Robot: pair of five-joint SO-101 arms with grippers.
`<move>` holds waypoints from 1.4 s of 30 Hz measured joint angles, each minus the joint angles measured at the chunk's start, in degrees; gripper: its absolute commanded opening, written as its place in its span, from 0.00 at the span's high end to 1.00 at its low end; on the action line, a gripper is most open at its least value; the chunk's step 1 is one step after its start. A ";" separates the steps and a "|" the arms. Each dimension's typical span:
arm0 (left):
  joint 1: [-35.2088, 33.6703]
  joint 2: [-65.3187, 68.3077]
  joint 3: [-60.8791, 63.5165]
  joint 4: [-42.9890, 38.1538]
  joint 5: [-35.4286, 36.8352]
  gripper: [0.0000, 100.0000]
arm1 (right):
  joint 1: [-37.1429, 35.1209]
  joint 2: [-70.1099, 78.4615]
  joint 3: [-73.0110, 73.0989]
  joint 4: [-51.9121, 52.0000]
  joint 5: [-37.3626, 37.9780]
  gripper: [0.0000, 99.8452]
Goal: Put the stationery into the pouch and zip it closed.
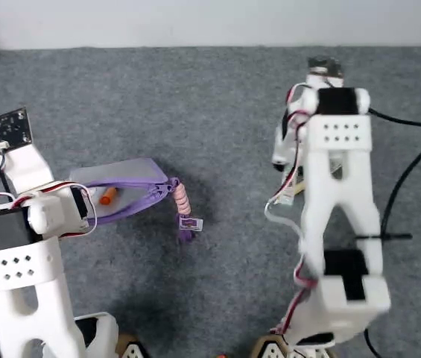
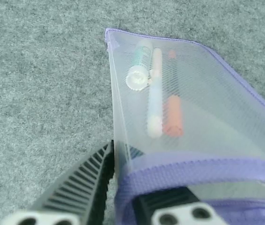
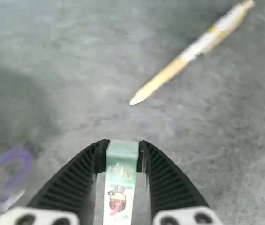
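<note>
Both grippers are clamped on something. Largest is the purple-edged mesh pouch (image 1: 124, 175), lying on the grey carpet (image 1: 217, 112) with the corner of its zipper band pinched by the left gripper (image 2: 120, 168). Inside the pouch, a white-ended green tube (image 2: 139, 70), a white pen (image 2: 155, 93) and an orange marker (image 2: 173, 115) lie side by side, their long axes running away from that gripper. The right gripper (image 3: 122, 152) squeezes a small green-ended stick (image 3: 120, 187) that points straight out between its jaws. Beyond it, well apart, a yellow pen (image 3: 193, 49) lies diagonally, tip towards the gripper.
</note>
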 measured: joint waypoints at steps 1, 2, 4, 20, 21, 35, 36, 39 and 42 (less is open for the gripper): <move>0.00 0.00 0.00 0.00 0.00 0.99 | -1.76 -2.64 1.76 0.09 0.00 0.99; 0.00 0.00 0.00 0.00 0.00 0.99 | -3.78 -5.36 3.69 0.09 0.00 0.99; 0.00 0.00 0.00 0.00 0.00 0.99 | -7.91 -11.08 7.47 0.09 0.00 0.99; -0.09 0.00 0.09 -1.32 0.00 0.99 | -38.59 -44.40 26.29 -26.46 -4.66 0.99; -0.09 0.00 0.09 -1.32 0.00 0.99 | -39.91 -45.80 28.13 -30.24 -4.66 0.99; -0.09 0.00 0.09 -1.32 0.00 0.99 | -48.62 -52.04 60.22 -78.77 5.63 0.99; -0.09 0.00 0.09 -1.32 0.00 0.99 | -48.88 -52.04 62.33 -81.67 6.95 0.99; -0.09 0.00 0.09 -1.32 0.00 0.99 | -48.79 -52.04 68.92 -90.81 11.60 0.99; -0.09 0.00 0.09 -1.32 0.00 0.99 | -48.79 -52.04 74.11 -99.16 14.95 0.99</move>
